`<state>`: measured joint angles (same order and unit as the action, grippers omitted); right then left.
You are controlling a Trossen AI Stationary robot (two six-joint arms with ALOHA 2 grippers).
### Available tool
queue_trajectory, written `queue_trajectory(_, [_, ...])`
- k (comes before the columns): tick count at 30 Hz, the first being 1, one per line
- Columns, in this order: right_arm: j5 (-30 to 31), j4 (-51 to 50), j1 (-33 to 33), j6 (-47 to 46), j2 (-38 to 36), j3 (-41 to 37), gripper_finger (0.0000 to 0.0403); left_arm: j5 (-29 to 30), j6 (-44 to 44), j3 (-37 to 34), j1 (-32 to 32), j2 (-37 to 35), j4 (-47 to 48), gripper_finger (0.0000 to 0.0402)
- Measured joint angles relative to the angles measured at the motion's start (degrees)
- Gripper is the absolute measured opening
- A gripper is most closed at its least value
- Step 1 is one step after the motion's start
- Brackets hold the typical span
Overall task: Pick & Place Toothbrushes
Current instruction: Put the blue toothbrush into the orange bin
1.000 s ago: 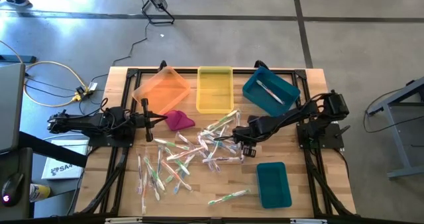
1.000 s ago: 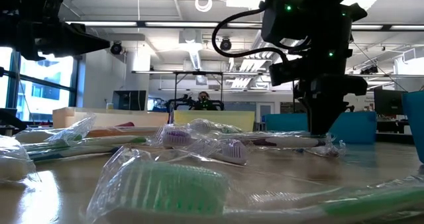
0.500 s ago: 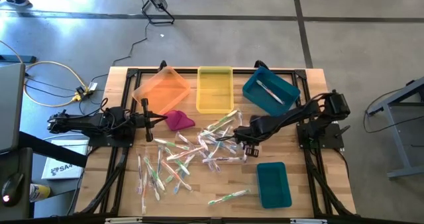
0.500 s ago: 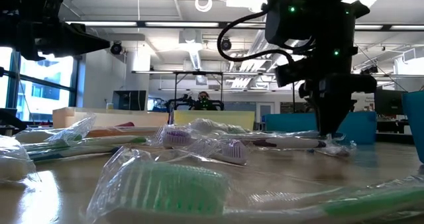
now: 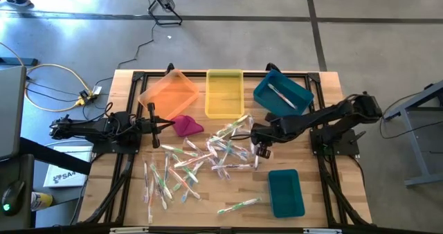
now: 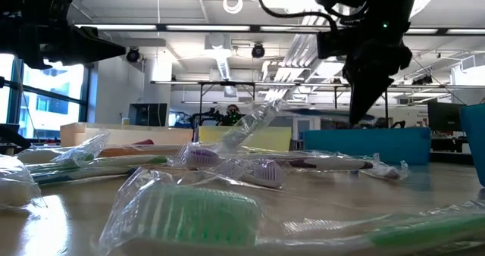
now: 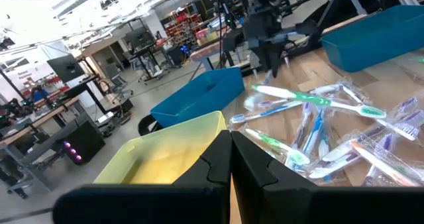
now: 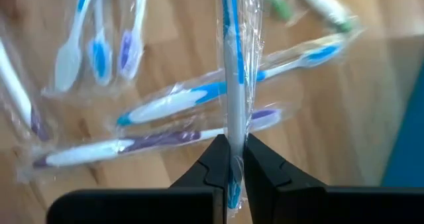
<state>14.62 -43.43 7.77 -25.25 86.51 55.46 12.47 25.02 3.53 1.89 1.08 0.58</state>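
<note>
The right gripper, jaws pinching a light, stiff, crinkly-wrapped toothbrush at its handle end, is holding it above the tabletop pile while the left gripper, jaws pressed together, is waiting.

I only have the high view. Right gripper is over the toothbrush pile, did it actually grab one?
Observer: Yes. In the right wrist view the right gripper is shut on a wrapped blue-and-white toothbrush.
Operator: Is it off the table?
Observer: Low view shows that toothbrush hanging tilted in the air above the pile.
Operator: Left arm?
Observer: Left gripper is shut and holds nothing, pointing past the yellow bin.
</note>
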Motion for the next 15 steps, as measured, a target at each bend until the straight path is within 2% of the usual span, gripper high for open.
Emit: queue_trajectory(15, [8.9,4.0,0.0,-0.2,-4.4,0.0,0.0018,0.0,0.0,0.0,0.0,0.0,-0.6,0.0])
